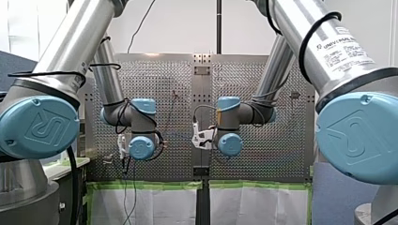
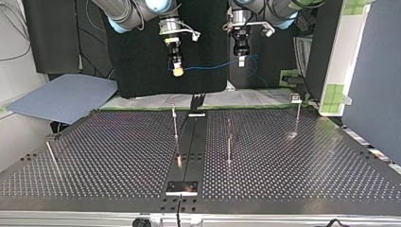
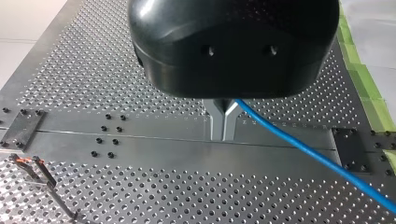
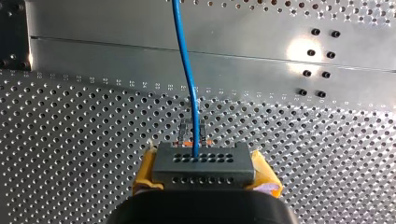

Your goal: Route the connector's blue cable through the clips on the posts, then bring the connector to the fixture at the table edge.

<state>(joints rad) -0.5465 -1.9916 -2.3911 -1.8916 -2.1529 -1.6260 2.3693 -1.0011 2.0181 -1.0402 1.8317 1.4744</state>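
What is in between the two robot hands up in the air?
In the top view, only the blue cable runs between them, from the connector in my right gripper to my left gripper.

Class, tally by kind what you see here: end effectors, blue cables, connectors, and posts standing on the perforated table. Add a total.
end effectors: 2 (my right end effector, my left end effector)
blue cable: 1
connector: 1
posts: 4
total: 8
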